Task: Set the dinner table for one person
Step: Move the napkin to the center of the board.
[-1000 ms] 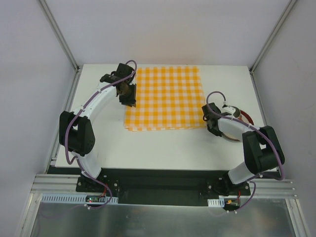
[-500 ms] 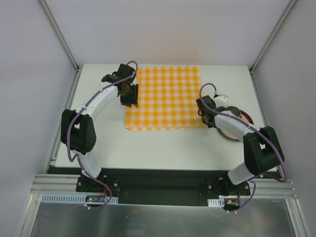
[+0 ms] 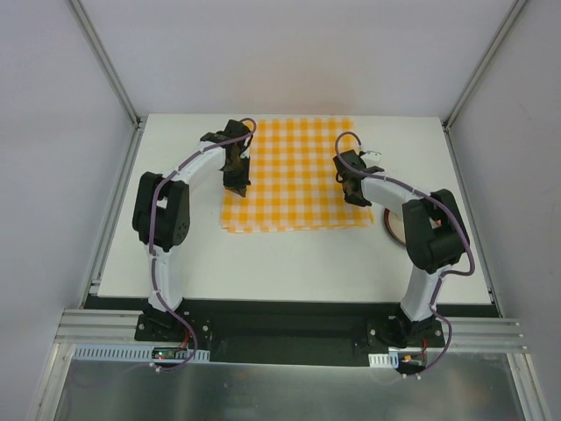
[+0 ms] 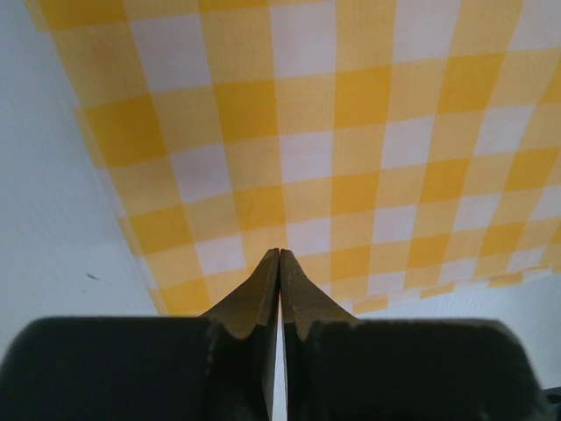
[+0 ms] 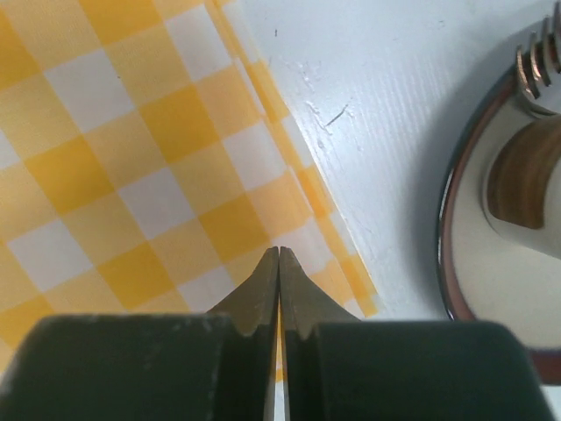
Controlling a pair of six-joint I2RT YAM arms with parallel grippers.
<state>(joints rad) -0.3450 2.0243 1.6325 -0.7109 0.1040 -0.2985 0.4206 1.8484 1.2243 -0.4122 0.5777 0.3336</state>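
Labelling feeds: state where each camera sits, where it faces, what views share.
Top external: above, behind the bases, facing down on the dinner table; both arms show.
Left wrist: on that arm, facing down past the shut left gripper onto the checked cloth.
Right wrist: likewise, past the shut right gripper at cloth edge and plate.
All three share the cloth.

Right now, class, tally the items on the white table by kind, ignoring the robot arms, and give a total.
Orange-and-white checked cloth: 1
Cream plate with brown rim: 1
Metal fork: 1
White-and-brown rounded object on the plate, kind unclear: 1
Total: 4
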